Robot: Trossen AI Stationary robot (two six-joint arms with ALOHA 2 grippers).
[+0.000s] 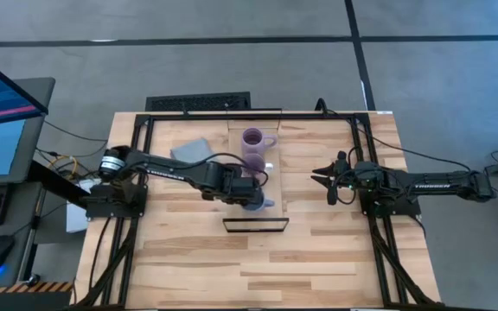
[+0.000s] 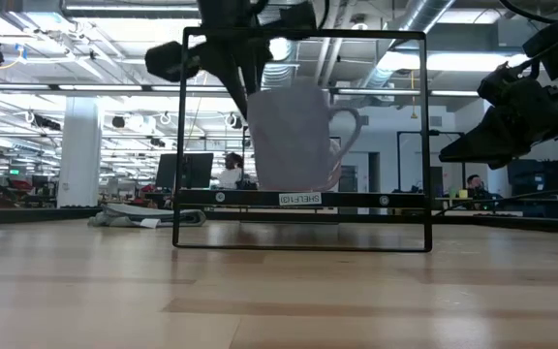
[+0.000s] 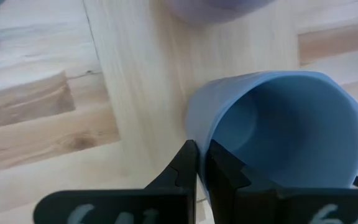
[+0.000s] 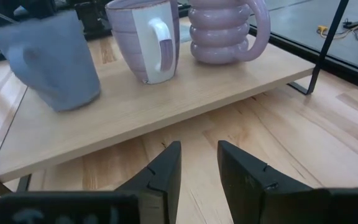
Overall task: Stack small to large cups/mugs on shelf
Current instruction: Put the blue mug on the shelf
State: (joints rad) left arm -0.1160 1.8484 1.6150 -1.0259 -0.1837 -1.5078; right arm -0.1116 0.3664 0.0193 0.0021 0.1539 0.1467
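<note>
The left gripper (image 3: pixel 202 163) has its two dark fingers (image 3: pixel 180 171) pinched tight on the rim wall of the blue, smooth, handled mug (image 3: pixel 284 134), one finger outside the wall and the other inside the mouth. The mug tilts in that grip over the long, narrow, light-wood shelf board (image 3: pixel 148 93), and whether its base touches the board cannot be told. Just past these fingers, at the edge of the left wrist view, shows the blurred base of a lavender mug (image 3: pixel 213 7).

From above, the left gripper (image 1: pixel 247 188) sits over the blue mug (image 1: pixel 259 204) at the near end of the shelf board (image 1: pixel 275 186). Beyond it along the board stand the two lavender mugs together (image 1: pixel 255 149), handles pointing toward the right arm. A grey-blue folded cloth (image 1: pixel 191 151) lies on the slatted wooden tabletop (image 1: pixel 318 250) beside the left arm, off the board.

The right gripper (image 4: pixel 199 163) hovers over the tabletop, well apart from the shelf, fingers (image 4: pixel 164 169) partly spread with nothing between them. Ahead of them lies the shelf board's edge (image 4: pixel 166 112), raised on a thin black metal frame (image 4: pixel 324 46). On the board stand the tilted blue mug (image 4: pixel 51 59), then the plain lavender mug with a white handle (image 4: pixel 143 38), then the ribbed lavender mug (image 4: pixel 224 30).
</note>
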